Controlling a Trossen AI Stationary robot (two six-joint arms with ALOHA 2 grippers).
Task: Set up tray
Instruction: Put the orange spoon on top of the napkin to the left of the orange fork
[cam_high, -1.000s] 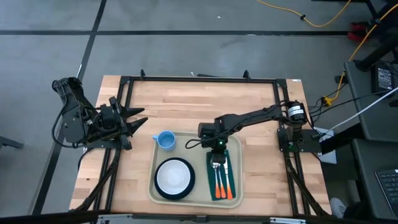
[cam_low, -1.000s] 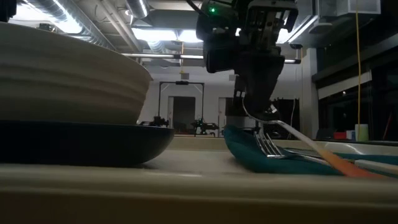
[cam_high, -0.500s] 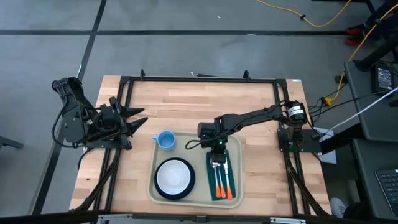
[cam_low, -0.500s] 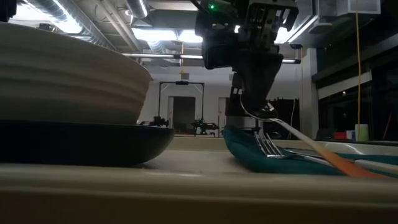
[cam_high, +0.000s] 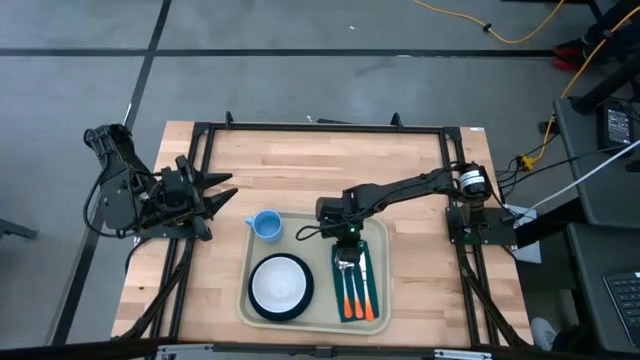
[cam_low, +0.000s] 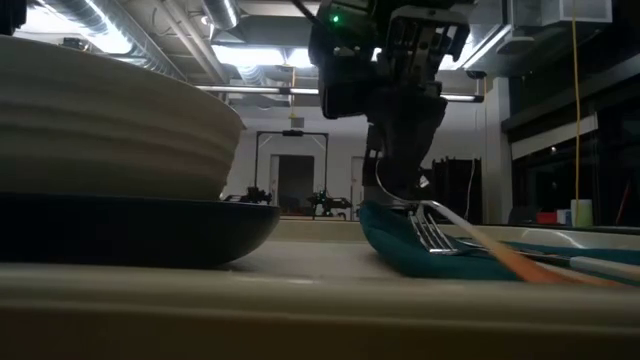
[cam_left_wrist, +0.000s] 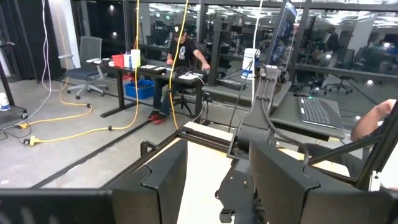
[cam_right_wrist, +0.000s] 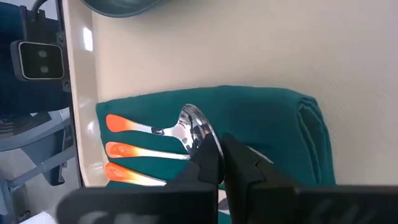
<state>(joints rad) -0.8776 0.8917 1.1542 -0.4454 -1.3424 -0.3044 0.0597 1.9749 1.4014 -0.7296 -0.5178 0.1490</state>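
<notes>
The beige tray (cam_high: 245, 300) lies at the table's near middle. On its right side lies a dark green napkin (cam_right_wrist: 273, 118) with three orange-handled pieces of cutlery, among them a spoon (cam_right_wrist: 191, 124) and a fork (cam_low: 432, 236). My right gripper (cam_right_wrist: 219, 155) slants down over the napkin's far end, shut at the spoon's bowl. At the table's left edge, clear of the tray, my left gripper (cam_high: 222, 195) waits open. My right gripper has the spoon's bowl (cam_right_wrist: 198, 134) by its edge between its shut fingertips, slanting down from the far side. The bowl end (cam_low: 388, 192) stands a little above the napkin. The handle slopes down to its orange end, which lies on the napkin.
On the tray's left side stand a blue cup (cam_high: 266, 224) at the far corner and a white bowl on a dark plate (cam_high: 281, 285) nearer. Bare wood lies around the tray. A black frame runs along the table's far and side edges.
My right gripper has shifted slightly toward the table's left with the spoon. The spoon's bowl end has come down a little, and its handle lies flatter over the napkin. The fork and the napkin have stayed put.
</notes>
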